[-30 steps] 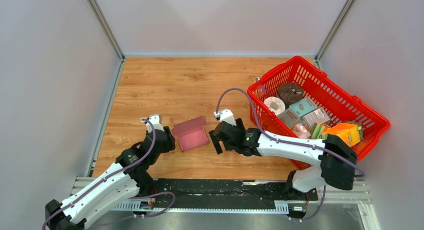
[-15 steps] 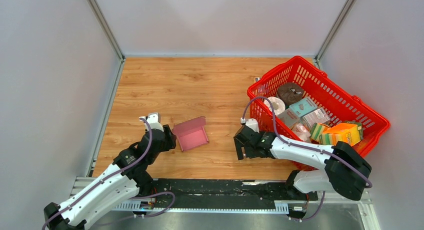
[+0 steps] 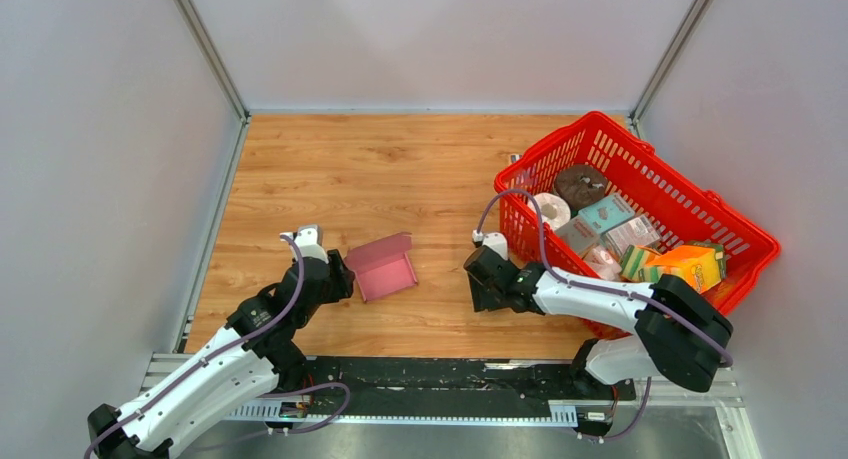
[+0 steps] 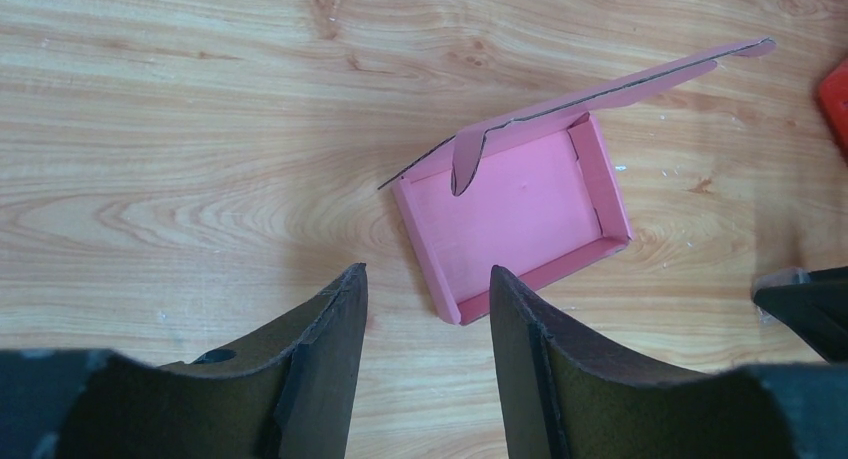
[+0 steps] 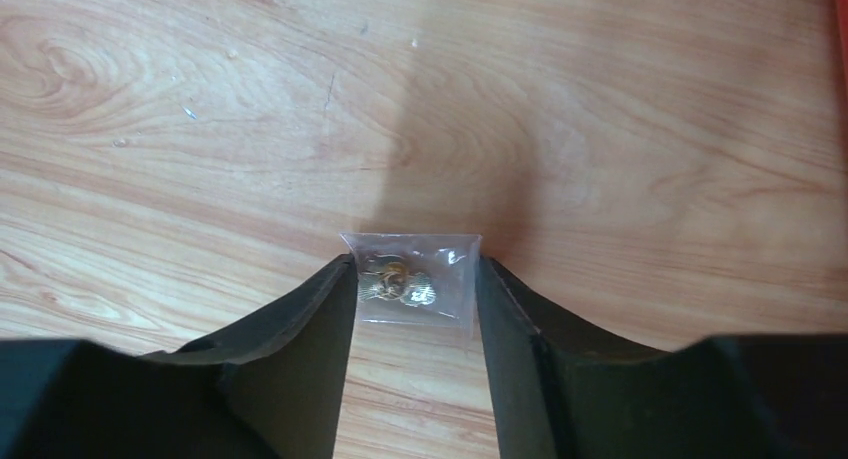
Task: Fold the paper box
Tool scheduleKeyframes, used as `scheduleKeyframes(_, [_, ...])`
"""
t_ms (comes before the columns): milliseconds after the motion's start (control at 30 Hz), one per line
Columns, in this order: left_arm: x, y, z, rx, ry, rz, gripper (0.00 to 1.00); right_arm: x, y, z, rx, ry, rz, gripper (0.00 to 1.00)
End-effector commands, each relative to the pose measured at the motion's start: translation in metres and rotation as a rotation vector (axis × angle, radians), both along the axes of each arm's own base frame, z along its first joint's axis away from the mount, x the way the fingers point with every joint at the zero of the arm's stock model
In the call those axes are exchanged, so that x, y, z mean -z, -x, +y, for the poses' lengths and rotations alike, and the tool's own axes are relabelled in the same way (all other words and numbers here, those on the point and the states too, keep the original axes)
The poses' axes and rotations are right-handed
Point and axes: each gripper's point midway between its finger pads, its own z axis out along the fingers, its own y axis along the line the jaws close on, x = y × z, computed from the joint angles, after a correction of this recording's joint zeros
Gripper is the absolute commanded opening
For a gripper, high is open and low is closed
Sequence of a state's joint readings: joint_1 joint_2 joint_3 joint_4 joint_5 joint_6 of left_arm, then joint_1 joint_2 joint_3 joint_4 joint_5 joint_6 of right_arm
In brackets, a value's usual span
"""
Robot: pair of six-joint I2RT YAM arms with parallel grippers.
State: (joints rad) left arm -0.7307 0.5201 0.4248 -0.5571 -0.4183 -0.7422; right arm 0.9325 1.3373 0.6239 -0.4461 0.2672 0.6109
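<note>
The pink paper box point(image 3: 383, 268) lies on the wooden table as a shallow open tray, its lid flap point(image 4: 600, 94) standing up at the far side. My left gripper point(image 3: 340, 276) is just left of the box; in the left wrist view it point(image 4: 428, 271) is open and empty, with the box's near corner point(image 4: 455, 314) just ahead of the fingertips. My right gripper point(image 3: 482, 297) is low over the table, well right of the box. Its half-closed jaws point(image 5: 415, 264) flank a small clear bag point(image 5: 412, 284) with a gold trinket inside; the bag lies flat and uncrumpled.
A red basket point(image 3: 600, 119) stands at the right, holding a paper roll point(image 3: 549, 209), a teal box point(image 3: 604, 214), an orange box point(image 3: 690, 264) and other goods. Grey walls enclose the table on three sides. The black arm rail point(image 3: 450, 374) runs along the near edge.
My right arm has pulled away from the pink box toward the basket, dropped low, and its jaws have narrowed around the small clear bag. The left gripper and the box have barely moved.
</note>
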Motion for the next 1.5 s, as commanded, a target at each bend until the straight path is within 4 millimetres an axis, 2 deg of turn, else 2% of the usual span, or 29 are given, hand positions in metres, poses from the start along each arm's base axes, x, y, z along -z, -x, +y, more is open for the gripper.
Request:
scheduleKeyframes(0, [-0.020,-0.006,-0.007,0.003,0.046,-0.044,0.57,0.008,0.003,0.007,0.003,-0.020,0.032,0.48])
scheduleKeyframes(100, [-0.021,-0.006,-0.006,0.004,0.043,-0.045,0.57,0.005,0.001,0.009,-0.001,-0.017,0.015,0.37])
scheduleKeyframes(433, [-0.022,-0.007,-0.006,0.003,0.042,-0.047,0.57,-0.028,-0.014,0.028,-0.034,-0.069,-0.062,0.19])
scheduleKeyframes(533, [-0.023,-0.006,-0.003,-0.004,0.039,-0.052,0.57,-0.036,-0.018,0.038,-0.053,-0.092,-0.074,0.15])
scheduleKeyframes(633, [-0.025,-0.006,0.000,-0.011,0.034,-0.062,0.57,-0.052,-0.028,0.057,-0.079,-0.152,-0.107,0.13])
scheduleKeyframes(667, [-0.026,-0.006,0.001,-0.015,0.032,-0.063,0.57,-0.058,-0.031,0.066,-0.093,-0.175,-0.121,0.13])
scheduleKeyframes(700, [-0.027,-0.006,0.002,-0.020,0.031,-0.065,0.57,-0.073,-0.038,0.079,-0.113,-0.206,-0.151,0.13])
scheduleKeyframes(733, [-0.027,-0.006,0.003,-0.023,0.026,-0.065,0.57,-0.075,-0.040,0.087,-0.129,-0.213,-0.153,0.12])
scheduleKeyframes(800, [-0.025,-0.005,0.005,-0.027,0.018,-0.059,0.57,-0.093,-0.046,0.108,-0.158,-0.256,-0.189,0.12])
scheduleKeyframes(867, [-0.024,-0.004,0.007,-0.039,0.021,-0.057,0.57,-0.116,-0.054,0.139,-0.197,-0.335,-0.223,0.12])
scheduleKeyframes(967, [-0.020,-0.001,0.012,-0.057,0.019,-0.049,0.57,-0.134,-0.060,0.185,-0.250,-0.454,-0.244,0.12])
scheduleKeyframes(1033, [-0.018,0.000,0.015,-0.072,0.010,-0.036,0.58,-0.133,-0.063,0.212,-0.283,-0.490,-0.227,0.15])
scheduleKeyframes(1100, [-0.017,0.002,0.019,-0.083,-0.016,-0.016,0.63,-0.131,-0.064,0.226,-0.310,-0.500,-0.217,0.26])
scheduleKeyframes(1133, [-0.017,0.002,0.020,-0.084,-0.023,-0.010,0.67,-0.123,-0.063,0.229,-0.316,-0.490,-0.201,0.30])
scheduleKeyframes(1167, [-0.023,0.001,0.019,-0.082,-0.027,-0.013,0.70,-0.118,-0.062,0.227,-0.317,-0.477,-0.195,0.45])
scheduleKeyframes(1200, [-0.021,0.001,0.020,-0.075,-0.050,0.004,0.73,-0.117,-0.062,0.225,-0.320,-0.471,-0.201,0.50])
scheduleKeyframes(1233, [-0.024,-0.001,0.022,-0.072,-0.072,0.006,0.73,-0.120,-0.064,0.219,-0.314,-0.460,-0.220,0.54])
scheduleKeyframes(1267, [-0.028,-0.003,0.024,-0.075,-0.082,0.003,0.73,-0.114,-0.063,0.211,-0.330,-0.423,-0.234,0.61])
scheduleKeyframes(1333, [-0.030,-0.010,0.024,-0.055,-0.098,0.004,0.73,-0.121,-0.066,0.199,-0.341,-0.389,-0.271,0.64])
scheduleKeyframes(1400, [-0.036,-0.017,0.012,0.000,-0.060,-0.010,0.72,-0.116,-0.070,0.181,-0.378,-0.333,-0.290,0.66])
scheduleKeyframes(1467, [-0.038,-0.024,0.010,0.039,-0.073,-0.025,0.70,-0.122,-0.074,0.170,-0.398,-0.329,-0.311,0.66])
